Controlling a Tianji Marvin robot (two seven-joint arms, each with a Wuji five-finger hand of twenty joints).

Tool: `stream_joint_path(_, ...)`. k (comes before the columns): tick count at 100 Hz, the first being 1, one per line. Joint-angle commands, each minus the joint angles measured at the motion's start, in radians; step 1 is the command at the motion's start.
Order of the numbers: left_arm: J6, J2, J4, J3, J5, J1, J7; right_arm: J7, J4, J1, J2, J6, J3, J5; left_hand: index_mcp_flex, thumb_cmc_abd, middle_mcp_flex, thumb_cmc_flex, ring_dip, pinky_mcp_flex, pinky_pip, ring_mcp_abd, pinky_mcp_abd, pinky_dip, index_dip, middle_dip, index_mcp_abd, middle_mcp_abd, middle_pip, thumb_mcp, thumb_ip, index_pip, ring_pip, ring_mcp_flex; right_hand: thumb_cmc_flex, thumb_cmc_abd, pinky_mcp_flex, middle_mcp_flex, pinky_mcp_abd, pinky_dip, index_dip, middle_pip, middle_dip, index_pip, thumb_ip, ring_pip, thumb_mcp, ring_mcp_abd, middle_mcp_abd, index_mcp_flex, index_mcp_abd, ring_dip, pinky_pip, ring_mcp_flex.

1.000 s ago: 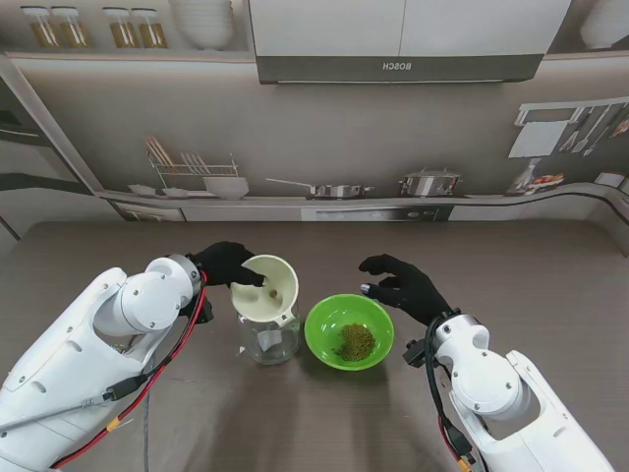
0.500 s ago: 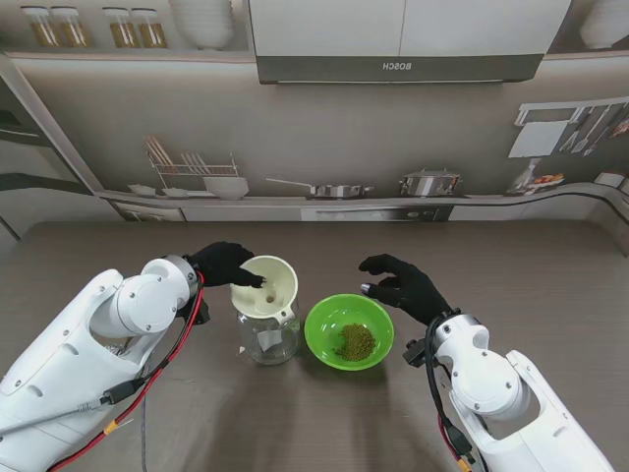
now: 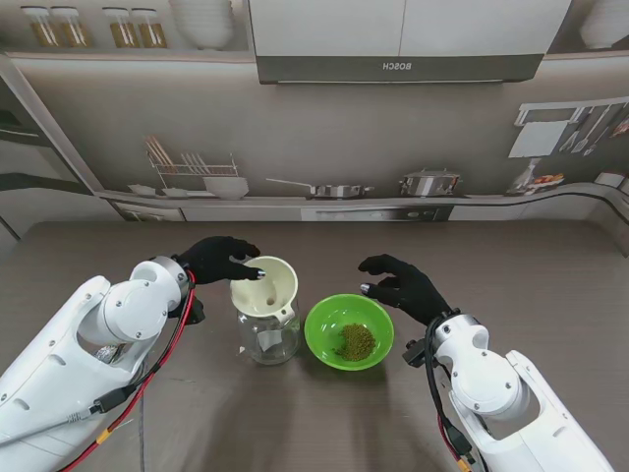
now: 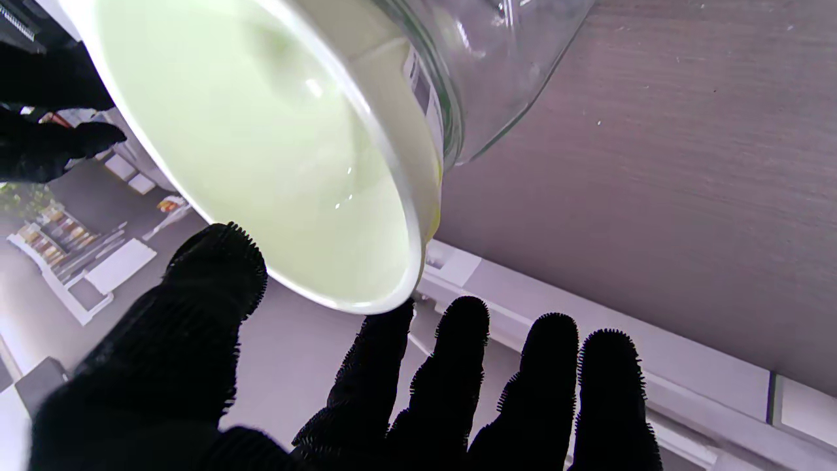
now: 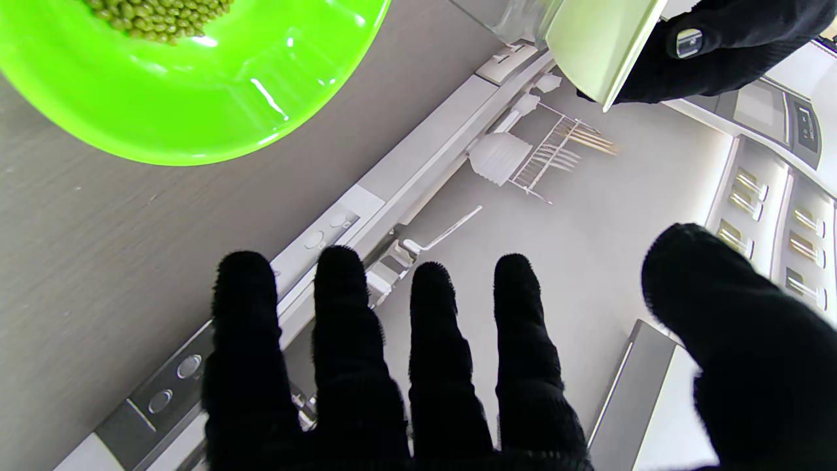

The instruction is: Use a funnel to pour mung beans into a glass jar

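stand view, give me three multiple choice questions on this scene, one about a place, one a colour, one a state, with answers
1. Where does the funnel sit?
A. in the mouth of the glass jar
B. inside the bowl
C. flat on the table by the right hand

2. What colour is the bowl that holds the mung beans?
A. white
B. bright green
C. blue

3. What is the state of the right hand?
A. shut on the bowl
B. shut on the funnel
C. open, holding nothing

Answers:
1. A, the funnel rests on top of the jar, to the left of the bowl.
2. B, the bowl's rim and wall are bright green in both the stand view and the right wrist view.
3. C, its fingers are spread apart beyond the bowl, touching nothing.
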Motion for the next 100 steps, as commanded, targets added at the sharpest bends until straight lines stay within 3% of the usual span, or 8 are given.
stream_joint_path(1, -0.014, -0.006, -0.02, -0.015, 0.002, 0.015, -0.003, 0.015, -0.002, -0.004, -0.004, -0.001, -0.003, 0.001, -0.018, 0.029, -0.04, -0.026, -0.021, -0.02, -0.047, -0.016, -0.026, -0.014, -0.009, -0.022, -0.018, -0.017, -0.015, -0.026, 0.035, -0.012, -0.031, -0.031, -0.023, 0.012, -0.007, -0.012, -0.019, 0.017, -0.026, 0.013, -0.011, 0.013, 0.021, 0.003, 0.025, -0.002, 0.002, 0.004, 0.0, 0.011, -0.013, 0.022)
stream_joint_path(30, -0.103, -0.016, -0.071, -0.087, -0.038, 0.092, 0.057, 0.016, 0.0, -0.003, -0.003, -0.003, -0.006, 0.0, -0.013, 0.027, -0.07, -0.011, -0.054, -0.013, -0.209, -0.035, -0.041, -0.043, -0.01, -0.053, -0.03, -0.04, -0.019, -0.012, 0.037, -0.007, -0.068, -0.065, -0.023, 0.009, -0.008, -0.015, -0.018, 0.017, -0.027, 0.012, -0.011, 0.011, 0.021, 0.002, 0.024, -0.005, 0.002, 0.001, 0.0, 0.011, -0.013, 0.02)
stream_joint_path(48, -0.185, -0.016, -0.103, -0.125, -0.053, 0.155, 0.071, 0.019, 0.003, -0.001, -0.002, -0.012, -0.011, 0.0, -0.02, 0.026, -0.086, -0.007, -0.065, 0.016, -0.346, -0.048, -0.048, -0.021, -0.011, -0.061, -0.037, -0.055, -0.02, 0.004, 0.036, -0.009, -0.08, -0.086, -0.023, 0.007, -0.011, -0.016, -0.018, 0.017, -0.028, 0.012, -0.011, 0.01, 0.02, 0.001, 0.022, -0.006, -0.001, -0.002, -0.002, 0.01, -0.014, 0.018)
stream_joint_path(83, -0.337, -0.037, -0.143, -0.181, -0.07, 0.294, 0.211, 0.021, 0.005, 0.002, -0.001, -0.022, -0.024, -0.005, -0.013, 0.009, -0.092, 0.012, -0.078, 0.006, -0.392, -0.068, -0.066, -0.004, -0.005, -0.066, -0.036, -0.067, -0.022, 0.04, 0.038, -0.003, -0.093, -0.101, -0.023, 0.004, -0.01, -0.014, -0.019, 0.018, -0.028, 0.013, -0.011, 0.011, 0.02, 0.002, 0.021, -0.008, -0.001, -0.002, -0.002, 0.01, -0.014, 0.019)
stream_joint_path(100, -0.366, -0.041, -0.16, -0.193, -0.096, 0.334, 0.224, 0.022, 0.005, 0.002, -0.001, -0.022, -0.029, -0.006, -0.031, 0.008, -0.117, 0.017, -0.085, 0.004, -0.407, -0.073, -0.081, -0.004, -0.007, -0.073, -0.035, -0.068, -0.031, 0.055, 0.037, -0.011, -0.1, -0.117, -0.024, 0.005, -0.01, -0.016, -0.019, 0.018, -0.028, 0.012, -0.011, 0.011, 0.02, 0.001, 0.021, -0.008, -0.002, -0.004, -0.003, 0.01, -0.014, 0.019)
